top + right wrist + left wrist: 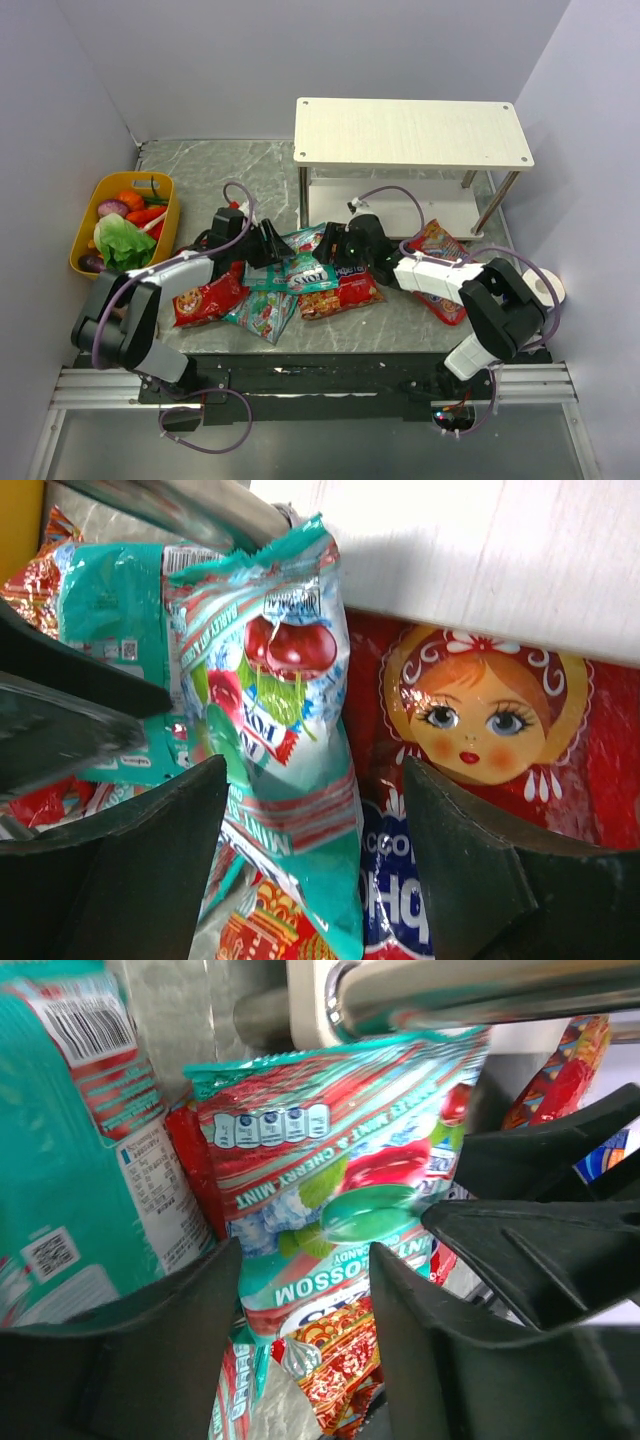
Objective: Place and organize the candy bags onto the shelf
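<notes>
Two grippers bracket one teal bag (330, 1190), which stands half-raised on the heap of candy bags (300, 290). The heap lies on the table (200, 180) just in front of the shelf (410, 130), whose top board carries none of them. The left gripper (305, 1345) has a finger on each side of the packet's lower part, at or against its edges. From the wrist view I cannot tell whether the fingers actually pinch the film or only flank it. The right gripper (315, 870) stands open: one finger is just beside the same bag, the other is clear of it over the red bag with the doll face (480, 720). To do this pick well, I judge that only one arm should carry. The left should firm its hold across the bag's narrow width, low enough to catch contents rather than empty film, since glossy plastic is likely to slip or crumple. The right should either steady the top edge or back off, because the two sets of fingers sit very near each other and could collide. The lift should go straight up before any turn toward the shelf, so the packets underneath are not dragged along. The shelf's front edge also needs minding, as it sits close above the bag in the left wrist view.
</notes>
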`<act>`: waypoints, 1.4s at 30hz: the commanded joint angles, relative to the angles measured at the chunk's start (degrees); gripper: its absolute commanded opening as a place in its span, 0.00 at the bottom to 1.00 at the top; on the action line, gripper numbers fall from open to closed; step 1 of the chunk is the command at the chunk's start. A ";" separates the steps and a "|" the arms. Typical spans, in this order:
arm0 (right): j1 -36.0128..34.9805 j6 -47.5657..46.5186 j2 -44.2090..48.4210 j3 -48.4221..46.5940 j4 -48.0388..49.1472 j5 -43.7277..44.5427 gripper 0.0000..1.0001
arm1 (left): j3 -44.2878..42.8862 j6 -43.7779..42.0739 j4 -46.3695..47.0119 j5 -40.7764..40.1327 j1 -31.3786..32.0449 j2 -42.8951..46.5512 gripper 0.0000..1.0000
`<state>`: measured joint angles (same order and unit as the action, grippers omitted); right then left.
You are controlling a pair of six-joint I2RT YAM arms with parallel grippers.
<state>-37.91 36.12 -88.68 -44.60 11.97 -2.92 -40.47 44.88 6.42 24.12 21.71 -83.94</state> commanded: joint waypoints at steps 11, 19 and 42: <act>-0.59 0.88 -3.16 1.53 4.02 -1.57 0.54 | 0.21 1.35 4.31 3.22 2.72 -5.27 0.50; -0.67 0.71 0.88 4.17 3.94 -0.77 0.09 | -1.36 -0.76 0.62 -0.56 2.98 -1.58 0.51; -7.70 -7.02 32.33 -2.41 -15.65 2.74 0.00 | -8.31 -9.81 -19.07 -41.33 2.81 22.94 0.68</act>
<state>-44.88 32.36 -62.13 -40.69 -0.86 -1.89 -46.98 37.15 -10.33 -6.90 24.47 -63.37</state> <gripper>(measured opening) 0.044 0.678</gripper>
